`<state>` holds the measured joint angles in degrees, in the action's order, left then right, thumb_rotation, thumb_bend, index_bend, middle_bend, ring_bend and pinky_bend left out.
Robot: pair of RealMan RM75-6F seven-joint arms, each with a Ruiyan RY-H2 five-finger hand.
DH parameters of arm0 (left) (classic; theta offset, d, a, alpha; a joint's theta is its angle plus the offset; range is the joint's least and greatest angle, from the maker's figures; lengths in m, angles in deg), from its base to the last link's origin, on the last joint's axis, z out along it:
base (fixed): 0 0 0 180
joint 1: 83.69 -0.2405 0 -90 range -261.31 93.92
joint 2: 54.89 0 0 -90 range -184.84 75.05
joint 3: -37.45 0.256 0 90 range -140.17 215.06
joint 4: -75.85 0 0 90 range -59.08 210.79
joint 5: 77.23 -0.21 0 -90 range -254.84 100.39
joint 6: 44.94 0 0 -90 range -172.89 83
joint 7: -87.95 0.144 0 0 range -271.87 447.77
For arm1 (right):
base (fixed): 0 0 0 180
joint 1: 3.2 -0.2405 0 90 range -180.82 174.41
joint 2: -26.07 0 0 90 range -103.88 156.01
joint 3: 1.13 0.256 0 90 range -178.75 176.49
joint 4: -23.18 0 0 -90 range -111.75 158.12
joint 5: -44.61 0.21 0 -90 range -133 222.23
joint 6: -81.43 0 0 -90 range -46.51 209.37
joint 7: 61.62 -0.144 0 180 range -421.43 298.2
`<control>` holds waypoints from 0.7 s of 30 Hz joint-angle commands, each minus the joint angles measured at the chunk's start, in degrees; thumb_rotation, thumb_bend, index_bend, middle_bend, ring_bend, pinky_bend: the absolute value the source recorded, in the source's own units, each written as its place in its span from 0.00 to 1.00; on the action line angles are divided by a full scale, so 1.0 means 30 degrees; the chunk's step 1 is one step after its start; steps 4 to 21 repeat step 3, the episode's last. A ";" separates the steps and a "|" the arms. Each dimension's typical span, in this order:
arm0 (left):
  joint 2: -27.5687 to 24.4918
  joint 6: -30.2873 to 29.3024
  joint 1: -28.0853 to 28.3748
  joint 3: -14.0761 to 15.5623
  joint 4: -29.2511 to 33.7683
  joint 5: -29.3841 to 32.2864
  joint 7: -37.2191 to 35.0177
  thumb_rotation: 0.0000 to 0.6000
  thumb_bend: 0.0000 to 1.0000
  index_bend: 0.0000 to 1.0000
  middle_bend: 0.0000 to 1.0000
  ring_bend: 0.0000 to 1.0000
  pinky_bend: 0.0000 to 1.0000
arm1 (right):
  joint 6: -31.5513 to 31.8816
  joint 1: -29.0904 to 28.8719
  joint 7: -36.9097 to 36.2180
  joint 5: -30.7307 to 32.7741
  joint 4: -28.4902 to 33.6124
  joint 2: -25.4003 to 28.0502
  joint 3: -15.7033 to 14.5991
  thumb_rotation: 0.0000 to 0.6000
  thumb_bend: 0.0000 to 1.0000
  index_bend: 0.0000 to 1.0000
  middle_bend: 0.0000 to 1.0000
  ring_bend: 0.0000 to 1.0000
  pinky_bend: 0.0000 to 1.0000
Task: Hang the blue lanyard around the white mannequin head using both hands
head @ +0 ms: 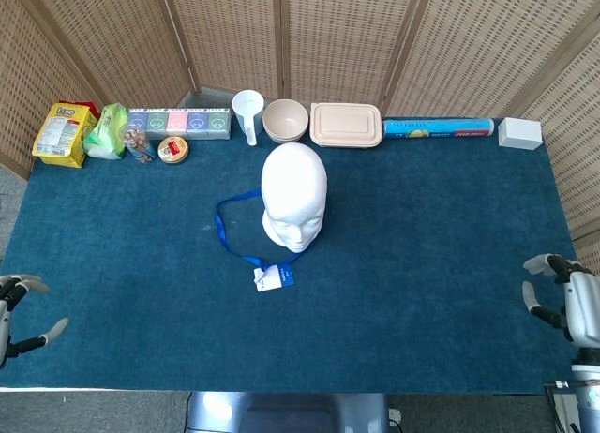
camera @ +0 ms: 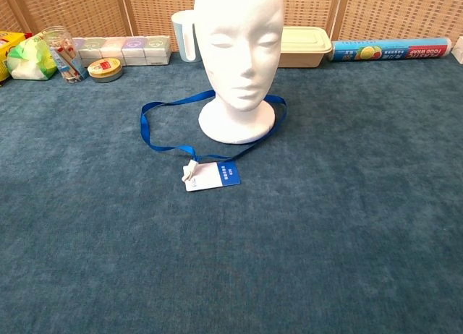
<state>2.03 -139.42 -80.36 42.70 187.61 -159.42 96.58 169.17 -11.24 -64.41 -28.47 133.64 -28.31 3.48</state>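
The white mannequin head (head: 294,197) (camera: 239,52) stands upright in the middle of the blue table. A blue lanyard (head: 228,234) (camera: 155,135) lies flat on the cloth, looping round the head's base and out to its left. Its badge card (head: 275,277) (camera: 212,175) rests in front of the head. My left hand (head: 13,313) shows at the table's near left corner, fingers apart, holding nothing. At the near right edge my right hand (head: 568,304) is likewise spread and empty. Neither hand appears in the chest view.
Along the back edge stand snack bags (head: 64,131), a row of small boxes (head: 178,123), a tin (head: 172,150), a white cup (head: 248,115), a bowl (head: 286,120), a lidded container (head: 346,125), a food-wrap roll (head: 438,127) and a white box (head: 519,133). Wicker screens rise behind.
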 commanded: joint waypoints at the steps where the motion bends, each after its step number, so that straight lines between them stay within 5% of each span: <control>1: -0.0110 0.0083 -0.0112 0.0073 0.0220 -0.0263 0.0012 0.79 0.18 0.40 0.32 0.23 0.27 | 0.0017 0.0236 -0.0106 -0.0228 -0.0108 0.0063 -0.0144 0.99 0.44 0.44 0.47 0.43 0.43; 21: -0.0266 0.0163 -0.0138 0.0058 0.0458 -0.0527 0.0127 0.79 0.18 0.40 0.32 0.23 0.27 | -0.0012 0.0366 0.0032 -0.0317 -0.0121 0.0093 -0.0203 0.99 0.44 0.44 0.47 0.43 0.43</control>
